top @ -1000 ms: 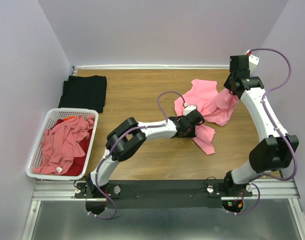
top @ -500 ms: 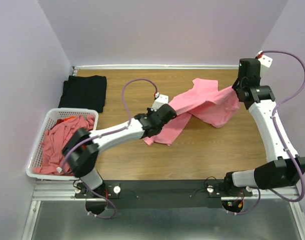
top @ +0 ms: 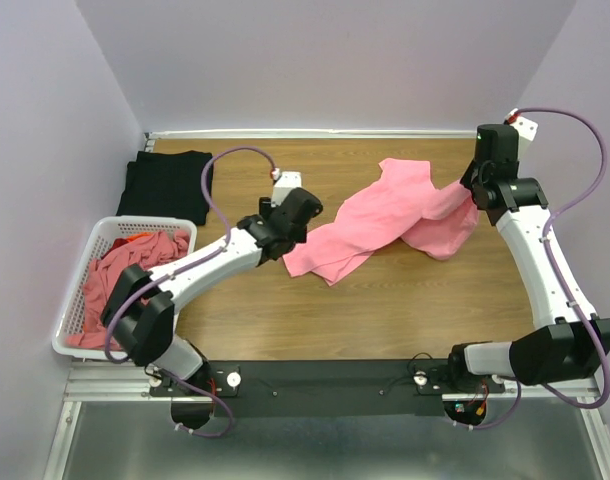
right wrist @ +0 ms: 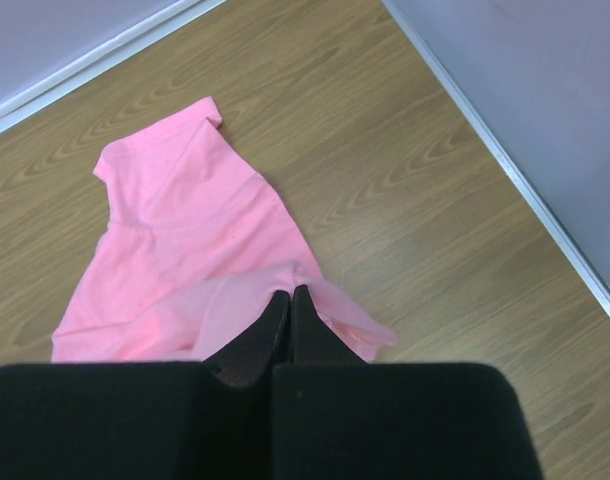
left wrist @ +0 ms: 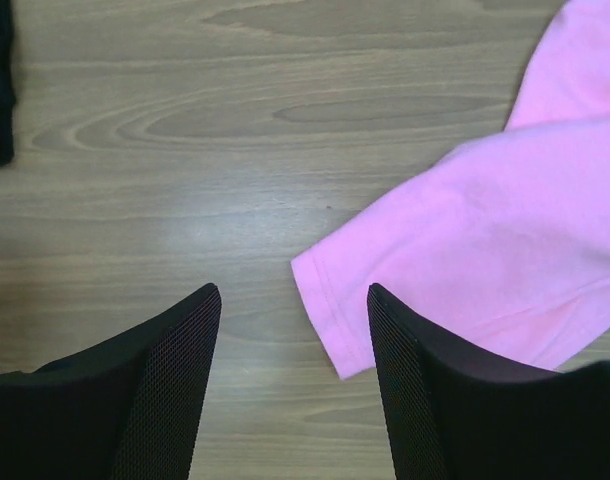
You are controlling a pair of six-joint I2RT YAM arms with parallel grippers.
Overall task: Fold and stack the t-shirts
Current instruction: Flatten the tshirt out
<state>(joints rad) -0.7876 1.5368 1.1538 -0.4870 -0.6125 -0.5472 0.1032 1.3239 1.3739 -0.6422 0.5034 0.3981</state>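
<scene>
Left pincer (left wrist: 293,297) hangs spread and empty beside the pink t-shirt (top: 385,215); right pincer (right wrist: 289,300) clenches its cloth

The left arm (top: 200,268) reaches diagonally from its base up and to the right, its elbow low on the left and its wrist stretched toward the middle. Its pincer (left wrist: 293,295) points down, with the two black fingers (left wrist: 170,385) well apart and nothing between them. The right arm (top: 545,270) bends at an elbow near its base, and the long forearm runs up the right side to the far corner. Its pincer (right wrist: 290,292) is pressed closed, nipping a fold of the pink t-shirt (right wrist: 185,230).
</scene>
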